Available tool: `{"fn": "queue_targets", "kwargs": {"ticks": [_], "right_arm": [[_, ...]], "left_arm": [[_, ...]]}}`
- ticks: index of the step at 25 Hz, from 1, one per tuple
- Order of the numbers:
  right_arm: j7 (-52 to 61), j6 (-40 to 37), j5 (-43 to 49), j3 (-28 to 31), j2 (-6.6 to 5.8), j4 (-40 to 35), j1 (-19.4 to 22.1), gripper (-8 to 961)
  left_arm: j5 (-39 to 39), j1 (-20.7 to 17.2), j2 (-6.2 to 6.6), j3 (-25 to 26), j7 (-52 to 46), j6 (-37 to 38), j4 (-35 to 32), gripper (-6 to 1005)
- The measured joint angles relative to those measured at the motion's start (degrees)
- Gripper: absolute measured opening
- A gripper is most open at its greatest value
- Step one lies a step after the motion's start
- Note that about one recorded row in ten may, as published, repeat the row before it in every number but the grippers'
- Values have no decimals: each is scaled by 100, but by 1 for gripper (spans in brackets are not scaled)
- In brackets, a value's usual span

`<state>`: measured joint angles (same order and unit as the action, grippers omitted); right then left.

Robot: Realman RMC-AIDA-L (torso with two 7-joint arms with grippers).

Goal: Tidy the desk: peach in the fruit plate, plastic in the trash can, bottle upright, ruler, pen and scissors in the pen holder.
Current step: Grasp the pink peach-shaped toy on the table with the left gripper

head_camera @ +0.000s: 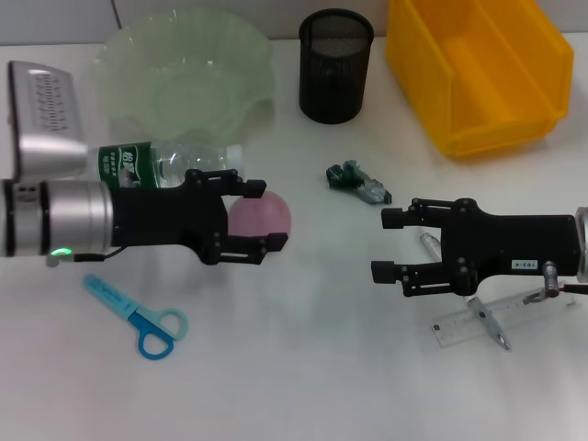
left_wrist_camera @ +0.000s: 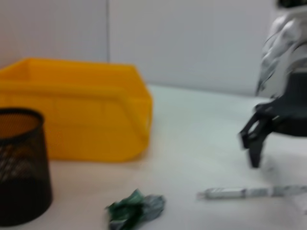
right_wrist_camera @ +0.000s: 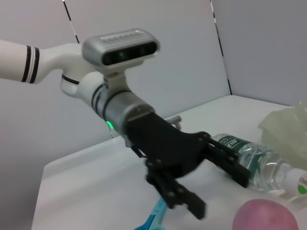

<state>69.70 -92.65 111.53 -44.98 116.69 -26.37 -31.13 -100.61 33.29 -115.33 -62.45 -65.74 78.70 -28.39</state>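
My left end effector is hovering with its black fingers spread wide, released, around the near side of the one pink, round, matte peach, not yet closing on it. Just behind my left arm, one clear ribbed plastic bottle with a green label is lying on its side on the white surface. Far left, one translucent green fruit plate with a scalloped rim is sitting; beside it stands one black mesh cylinder, the pen holder, and far right one glossy yellow bin. One crumpled green plastic scrap is lying mid-surface. Near left, one pair of blue-handled scissors is lying flat. My right end effector is hanging released, fingers apart, over one clear flat ruler and one slim pen crossing it.
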Motion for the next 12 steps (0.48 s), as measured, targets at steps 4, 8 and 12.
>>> {"fn": "queue_targets", "kwargs": {"ticks": [4,8,12], "right_arm": [[1,-5,0,7,-12,0,25,822],[14,-7,-8,7,-15,0,28,822],[32,-7,-24,7,-20,0,28,823]], "left_arm": [[-277,152,-151,-35,-100,-662,0,803],[-614,245,-274,-50,-135,-1206,5,804],[-678,286,-301,-78,-141,-1490,51,804]]}}
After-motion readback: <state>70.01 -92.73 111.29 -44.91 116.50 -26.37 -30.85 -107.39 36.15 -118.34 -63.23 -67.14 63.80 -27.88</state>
